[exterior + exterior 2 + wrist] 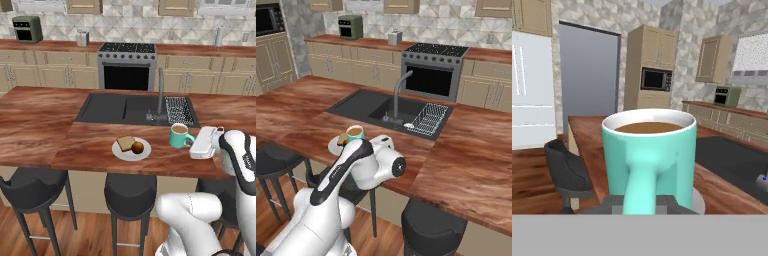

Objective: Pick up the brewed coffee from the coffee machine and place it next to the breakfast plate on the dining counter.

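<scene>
I have the teal mug of brewed coffee (179, 135) above and to the right of the breakfast plate (131, 149) on the dining counter (45, 120), near its front edge and in front of the faucet (160, 92) and the dark sink (107, 107). My gripper (192, 141) reaches in from the right, level with the counter, so the mug stays upright and the light brown coffee sits flat below the rim. In the hand view the mug's handle (641, 186) points straight back at my camera, which suggests I took the cup from the handle side, with a dark fingertip (614, 205) showing low on either side of the handle's foot. The fingers sit close against it, so I judge them to be closed on the mug, though the contact itself is hidden by the cup. The base is not yet resting on the wood, though this is hard to tell from the left base view; the cup is still well above the surface. That view gives me what matters for placement: a gap between mug and plate, with the toast (126, 143) and the small brown round item (138, 147) untouched. The right base view hides most of this behind my own forearm, showing just the mug's rim and a sliver of plate, but it does show the dish rack (428, 119) in the sink and open counter to the right. The hand view adds the olive-green toaster oven (726, 96) on the far counter. To my eye the mug must still go closer to the plate and down to the counter before I let go cleanly without nudging the plate.
</scene>
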Controlling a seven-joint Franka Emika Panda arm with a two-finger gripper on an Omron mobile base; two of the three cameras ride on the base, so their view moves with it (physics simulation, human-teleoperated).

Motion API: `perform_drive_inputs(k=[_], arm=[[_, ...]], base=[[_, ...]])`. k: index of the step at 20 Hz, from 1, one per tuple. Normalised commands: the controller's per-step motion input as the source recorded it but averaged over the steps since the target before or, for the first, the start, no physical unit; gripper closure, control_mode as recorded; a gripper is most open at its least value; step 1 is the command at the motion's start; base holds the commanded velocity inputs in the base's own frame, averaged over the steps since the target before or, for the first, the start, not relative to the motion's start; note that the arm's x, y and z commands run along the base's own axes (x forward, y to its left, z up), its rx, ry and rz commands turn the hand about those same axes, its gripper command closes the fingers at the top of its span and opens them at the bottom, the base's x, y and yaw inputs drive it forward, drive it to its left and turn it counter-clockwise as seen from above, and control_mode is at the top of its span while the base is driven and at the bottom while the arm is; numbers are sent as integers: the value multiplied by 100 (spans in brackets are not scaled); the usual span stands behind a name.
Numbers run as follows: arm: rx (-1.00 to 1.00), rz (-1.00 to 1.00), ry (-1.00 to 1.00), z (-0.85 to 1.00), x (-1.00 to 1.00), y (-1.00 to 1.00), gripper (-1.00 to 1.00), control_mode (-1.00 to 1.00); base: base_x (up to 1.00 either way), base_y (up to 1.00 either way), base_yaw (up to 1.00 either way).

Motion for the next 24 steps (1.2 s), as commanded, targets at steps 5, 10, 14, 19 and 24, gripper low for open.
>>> perform_drive_inputs(k=[5,10,14,19,24], arm=[[-7,0,10,-52,90,-9,100,-100],[-6,0,2,-18,44,-1,100,-100],[0,3,0,-10,18,-10,100,-100],[0,12,3,-63,28,-2,100,-100],[0,15,2,-51,23,-2,100,-100]], base=[[0,0,0],[0,0,0],[0,0,0],[0,0,0],[0,0,0]])
